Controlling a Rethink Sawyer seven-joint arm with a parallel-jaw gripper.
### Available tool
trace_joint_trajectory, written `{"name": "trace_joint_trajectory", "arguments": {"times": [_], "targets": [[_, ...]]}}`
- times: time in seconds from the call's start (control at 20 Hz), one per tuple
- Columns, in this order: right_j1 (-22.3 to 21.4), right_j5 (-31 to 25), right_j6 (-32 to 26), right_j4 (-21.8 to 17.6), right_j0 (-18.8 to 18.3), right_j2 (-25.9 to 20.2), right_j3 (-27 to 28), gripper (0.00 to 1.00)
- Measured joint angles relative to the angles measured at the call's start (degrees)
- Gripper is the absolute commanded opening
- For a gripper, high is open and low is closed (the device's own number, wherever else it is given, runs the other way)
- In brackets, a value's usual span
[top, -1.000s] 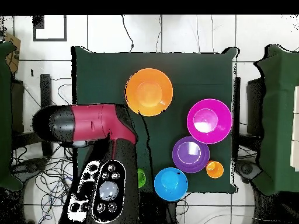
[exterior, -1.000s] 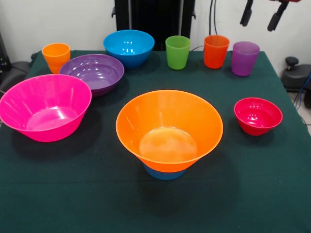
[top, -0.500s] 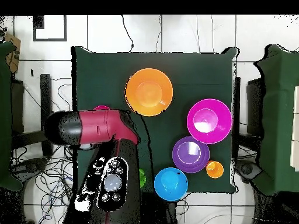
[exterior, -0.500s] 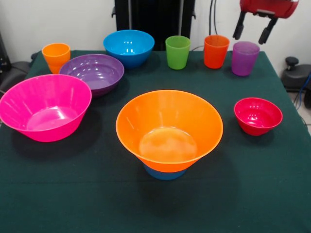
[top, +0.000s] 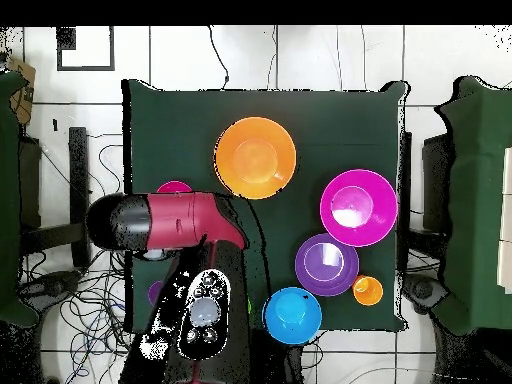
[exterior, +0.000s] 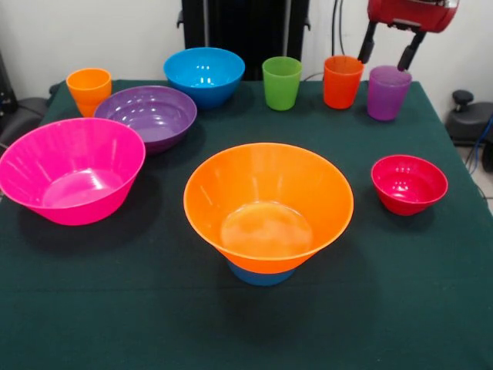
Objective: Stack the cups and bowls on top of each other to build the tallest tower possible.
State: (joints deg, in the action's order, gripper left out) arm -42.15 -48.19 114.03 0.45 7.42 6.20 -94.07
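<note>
gripper [exterior: 385, 51] hanging at the top of the front view, fingers spread apart and holding nothing, tips appearing by the rims of red-orange cup [exterior: 342, 81] and purple cup [exterior: 387, 92], touching neither. in the overhead view, mostly hidden under the red arm [top: 175, 222].

tower [exterior: 268, 212] near the table's middle: orange bowl [exterior: 268, 202] sitting upright on a light-blue bowl [exterior: 260, 274], of which only the lower part peeks out beneath. nothing inside the orange bowl.

along the far edge of the green table [exterior: 385, 308], from left in the front view: orange cup [exterior: 88, 89], blue bowl [exterior: 204, 75], green cup [exterior: 281, 82], then the red-orange and purple cups just beside each other. all four cups upright and apart from the tower.

purple bowl [exterior: 146, 114] just in front of the blue one; pink bowl [exterior: 71, 169] close against the purple bowl's near side. red bowl [exterior: 408, 183] alone on the right, well apart from the tower.
</note>
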Motion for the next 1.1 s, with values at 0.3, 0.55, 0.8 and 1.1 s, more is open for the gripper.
{"name": "trace_joint_trajectory", "arguments": {"times": [0.3, 0.55, 0.8, 1.1], "targets": [[-0.6, 0.0, 0.0, 0.7, 0.4, -0.4, -1.6, 1.00], [-0.6, 0.0, 0.0, 1.5, 1.2, -0.6, -2.6, 1.00], [-0.3, 0.0, 0.0, 2.7, 2.6, -0.7, -3.2, 1.00], [0.4, 1.3, 0.0, 3.3, 4.7, -0.8, -3.2, 1.00]]}}
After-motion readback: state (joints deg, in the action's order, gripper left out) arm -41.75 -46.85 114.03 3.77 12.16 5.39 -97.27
